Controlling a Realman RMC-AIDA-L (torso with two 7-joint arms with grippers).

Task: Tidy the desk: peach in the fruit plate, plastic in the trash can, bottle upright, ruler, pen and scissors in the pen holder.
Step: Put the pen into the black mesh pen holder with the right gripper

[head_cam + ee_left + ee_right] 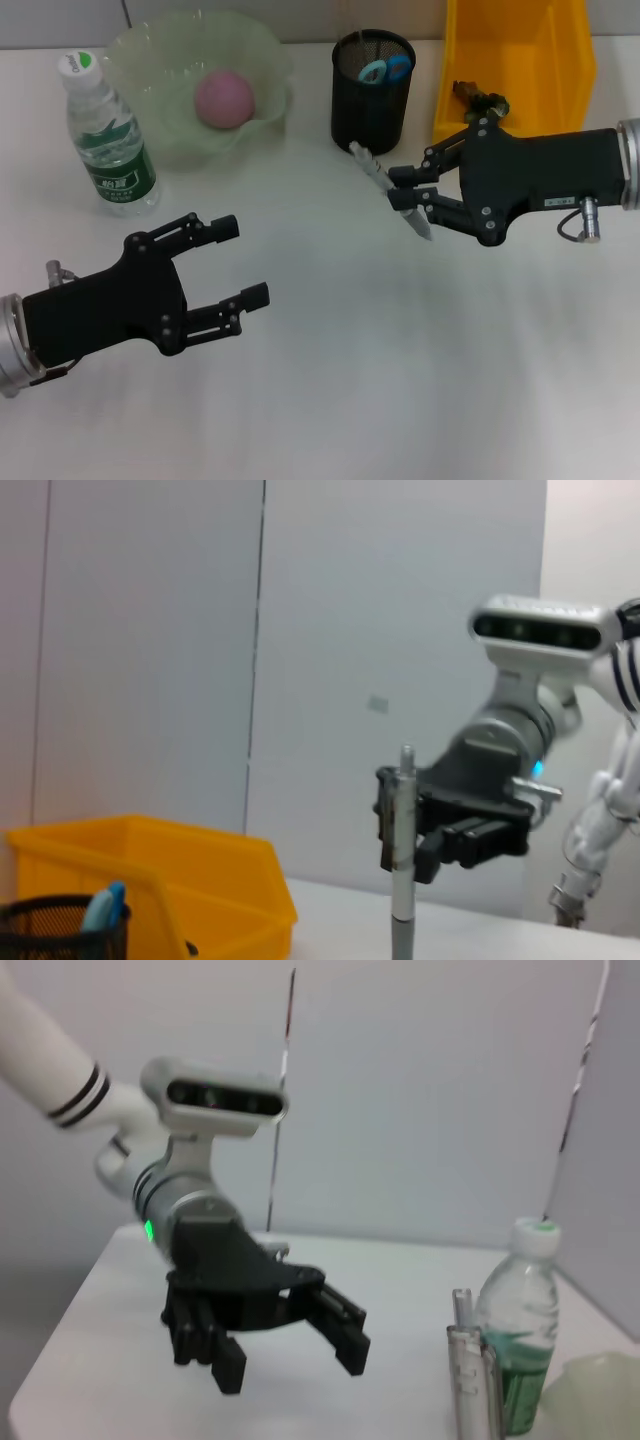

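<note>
Bottle [108, 140]: upright, green label, writing unreadable. Right gripper [408, 190] clamped on pen [391, 190]. Left gripper [238, 262]: fingers apart, empty.

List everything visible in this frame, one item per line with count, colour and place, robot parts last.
Table: one, white, under everything.
Fruit plate: one, pale green, far left.
Peach: one, pink, in the fruit plate.
Bottle: one, clear with green label and white cap, upright left of the plate.
Pen holder: one, black mesh, far centre.
Scissors: one pair, blue handles, in the pen holder.
Trash can: one, yellow bin, far right; a dark item lies at its front edge.
Pen: one, grey, held near the pen holder.
Right gripper: black, shut on the pen.
Left gripper: black, open, near left, holding nothing.
</note>
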